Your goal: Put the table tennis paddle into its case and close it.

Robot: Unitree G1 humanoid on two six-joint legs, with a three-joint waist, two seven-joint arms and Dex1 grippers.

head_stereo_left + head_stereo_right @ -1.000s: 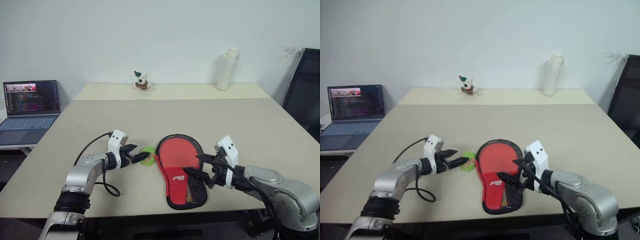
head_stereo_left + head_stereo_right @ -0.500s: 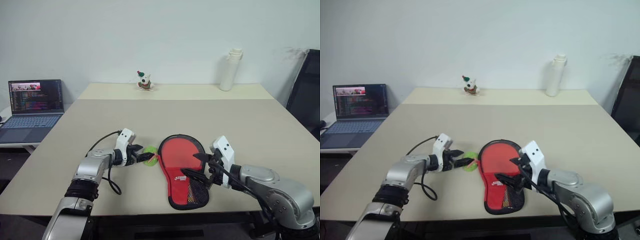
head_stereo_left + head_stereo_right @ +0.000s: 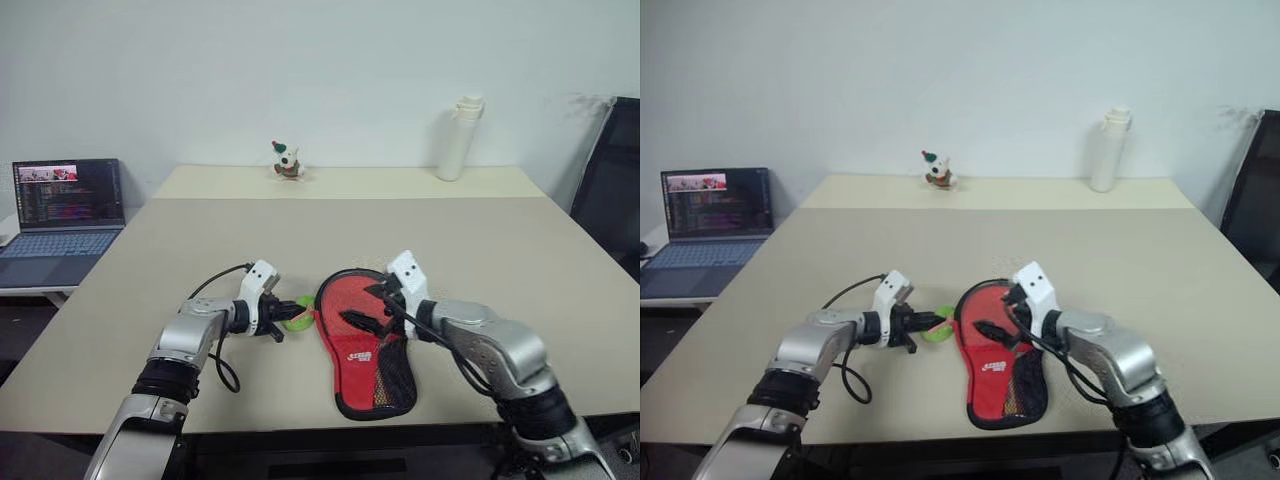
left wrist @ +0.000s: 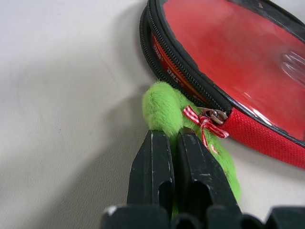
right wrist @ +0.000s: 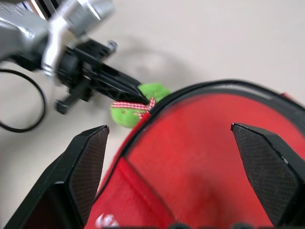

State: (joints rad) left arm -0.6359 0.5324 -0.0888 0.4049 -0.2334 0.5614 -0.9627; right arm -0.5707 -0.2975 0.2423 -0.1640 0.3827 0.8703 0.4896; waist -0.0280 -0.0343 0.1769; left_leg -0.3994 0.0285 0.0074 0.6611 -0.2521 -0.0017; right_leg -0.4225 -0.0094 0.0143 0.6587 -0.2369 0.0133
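Observation:
The case (image 3: 330, 310) lies flat near the table's front edge, red face up, with its black mesh pocket (image 3: 390, 375) toward me. A fuzzy green charm (image 4: 162, 107) hangs by a red-white ribbon from the zip pull (image 4: 214, 114) at the case's left rim. My left gripper (image 4: 171, 136) is shut on that charm (image 3: 301, 309). My right gripper (image 5: 169, 127) hangs open just above the case's round part (image 5: 200, 143), with nothing between its fingers. The table tennis paddle is hidden.
A laptop (image 3: 60, 210) stands open on a side table at the left. A small figurine (image 3: 284, 160) and a white bottle (image 3: 458, 138) stand at the far edge of the table (image 3: 450, 230). A black chair (image 3: 610, 190) is at the right.
My left gripper has shut on the green charm. The right gripper has moved forward and left from the mesh pocket to over the case's round part, still open.

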